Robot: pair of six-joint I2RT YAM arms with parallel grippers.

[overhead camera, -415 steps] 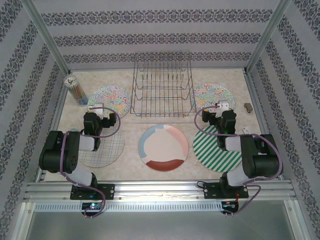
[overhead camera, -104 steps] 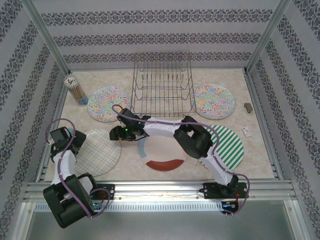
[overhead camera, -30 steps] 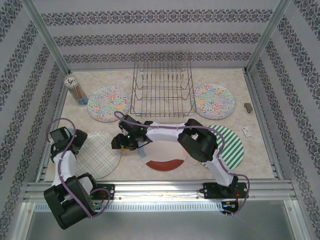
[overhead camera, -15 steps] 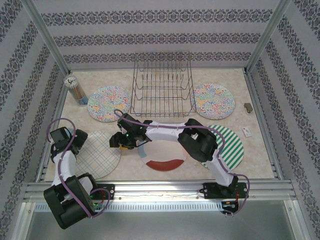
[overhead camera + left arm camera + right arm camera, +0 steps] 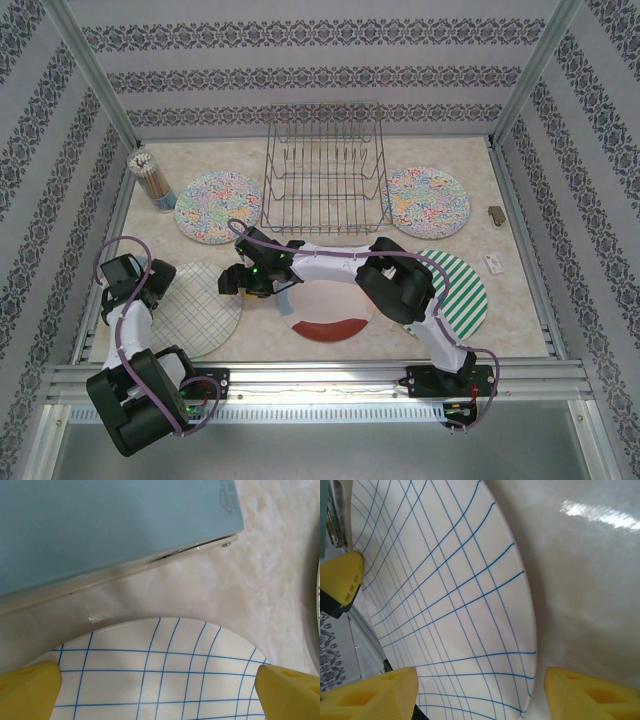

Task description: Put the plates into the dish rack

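The pale checked plate [image 5: 195, 312] lies flat at the front left, with a gripper at each side. My left gripper [image 5: 153, 287] sits at its left rim, open wide, and the plate [image 5: 160, 670] lies between and below its yellow fingertips [image 5: 30, 690]. My right arm reaches across the table, and its gripper [image 5: 234, 283] is open at the plate's right rim [image 5: 527, 645], which passes between its two yellow pads [image 5: 590, 695]. The dish rack [image 5: 325, 170] stands at the back centre. Two floral plates [image 5: 218, 207] [image 5: 425, 200] flank it. The cream plate with rim blocks [image 5: 325, 312] and the striped plate [image 5: 462, 292] lie in front.
A cup of pencils [image 5: 152, 180] stands at the back left. Small items [image 5: 496, 213] [image 5: 494, 263] lie near the right wall. The right arm's links [image 5: 330, 262] stretch over the cream plate. A blue side panel [image 5: 110, 520] is close behind the left gripper.
The right gripper has shifted slightly left toward the checked plate's rim and its jaws have narrowed. The left arm has moved to the plate's left rim.
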